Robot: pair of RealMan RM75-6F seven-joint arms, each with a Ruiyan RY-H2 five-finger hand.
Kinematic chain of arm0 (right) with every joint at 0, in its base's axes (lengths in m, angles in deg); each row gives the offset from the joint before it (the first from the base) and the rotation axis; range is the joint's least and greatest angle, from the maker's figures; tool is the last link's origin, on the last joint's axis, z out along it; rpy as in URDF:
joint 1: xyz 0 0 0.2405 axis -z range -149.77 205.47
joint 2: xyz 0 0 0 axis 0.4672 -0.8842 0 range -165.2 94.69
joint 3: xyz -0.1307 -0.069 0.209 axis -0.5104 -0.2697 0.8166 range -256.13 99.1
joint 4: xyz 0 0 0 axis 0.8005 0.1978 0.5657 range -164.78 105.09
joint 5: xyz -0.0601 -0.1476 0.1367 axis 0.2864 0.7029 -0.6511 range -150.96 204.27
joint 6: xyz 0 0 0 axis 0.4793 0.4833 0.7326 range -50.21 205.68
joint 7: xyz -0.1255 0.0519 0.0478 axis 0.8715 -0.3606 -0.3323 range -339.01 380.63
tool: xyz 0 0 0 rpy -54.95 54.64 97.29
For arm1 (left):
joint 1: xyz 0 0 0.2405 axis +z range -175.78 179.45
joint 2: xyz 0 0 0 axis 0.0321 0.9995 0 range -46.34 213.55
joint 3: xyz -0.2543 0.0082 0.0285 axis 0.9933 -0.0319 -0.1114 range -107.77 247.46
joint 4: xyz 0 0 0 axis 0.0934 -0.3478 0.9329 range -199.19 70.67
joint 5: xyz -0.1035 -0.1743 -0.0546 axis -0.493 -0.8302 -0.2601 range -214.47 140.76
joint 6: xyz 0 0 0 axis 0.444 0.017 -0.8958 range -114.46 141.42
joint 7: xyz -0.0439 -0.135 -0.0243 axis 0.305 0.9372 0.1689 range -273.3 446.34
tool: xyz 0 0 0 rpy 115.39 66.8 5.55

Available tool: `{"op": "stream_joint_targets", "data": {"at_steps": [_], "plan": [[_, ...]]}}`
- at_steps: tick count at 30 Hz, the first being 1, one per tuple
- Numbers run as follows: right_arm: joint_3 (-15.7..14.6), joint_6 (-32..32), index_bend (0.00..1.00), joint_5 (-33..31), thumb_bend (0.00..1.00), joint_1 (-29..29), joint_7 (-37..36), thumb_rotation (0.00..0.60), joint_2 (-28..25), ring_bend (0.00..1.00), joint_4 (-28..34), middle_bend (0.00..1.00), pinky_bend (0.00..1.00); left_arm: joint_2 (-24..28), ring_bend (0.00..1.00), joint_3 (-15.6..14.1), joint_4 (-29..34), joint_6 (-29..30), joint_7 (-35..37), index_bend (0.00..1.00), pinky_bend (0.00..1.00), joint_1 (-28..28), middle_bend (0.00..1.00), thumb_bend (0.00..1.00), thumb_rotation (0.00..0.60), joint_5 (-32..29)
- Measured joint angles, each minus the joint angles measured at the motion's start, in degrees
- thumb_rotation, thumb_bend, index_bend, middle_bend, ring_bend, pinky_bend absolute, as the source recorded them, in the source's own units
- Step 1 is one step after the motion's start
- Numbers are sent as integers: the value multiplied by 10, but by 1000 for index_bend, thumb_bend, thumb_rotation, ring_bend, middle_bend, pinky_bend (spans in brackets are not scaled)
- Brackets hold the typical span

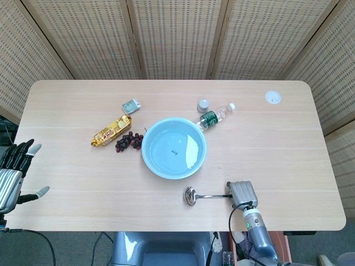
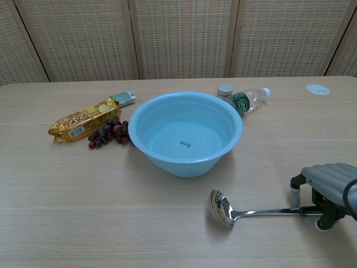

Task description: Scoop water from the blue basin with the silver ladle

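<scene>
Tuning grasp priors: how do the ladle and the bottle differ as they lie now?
The ladle is shiny silver metal; the bottle is clear plastic with a green label. The ladle lies in front of the basin, its handle at the right hand; the bottle lies behind the basin, no hand near it. Both lie flat on the table.

My grey right hand (image 2: 326, 190) sits by the shiny silver ladle (image 2: 223, 207), near the pale blue basin (image 2: 167, 159). Far left lie a gold wrapper (image 1: 111, 131) with red lettering and dark red grapes (image 1: 128, 141); the bottle (image 1: 215, 117) wears a green label.
</scene>
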Motion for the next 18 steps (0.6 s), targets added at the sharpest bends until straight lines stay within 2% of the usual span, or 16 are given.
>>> {"op": "stream_joint_targets", "data": {"at_steps": [10,15,18], "plan": [[-2,5,505,-14,332,-5,6,600,5,986,-12,1000,1000,-1,0,0,0,-3,-3,0,0,-1,0,0,600,-3],[-3,6,638,-26,450,-8,13,600,4,986,-12,1000,1000,-1,0,0,1,-3,-4,0,0,-1,0,0,600,-2],[-3,5,676,-30,519,-9,15,600,3,986,-13,1000,1000,0,0,-1,1,-3,-4,0,0,-1,0,0,600,-2]]}}
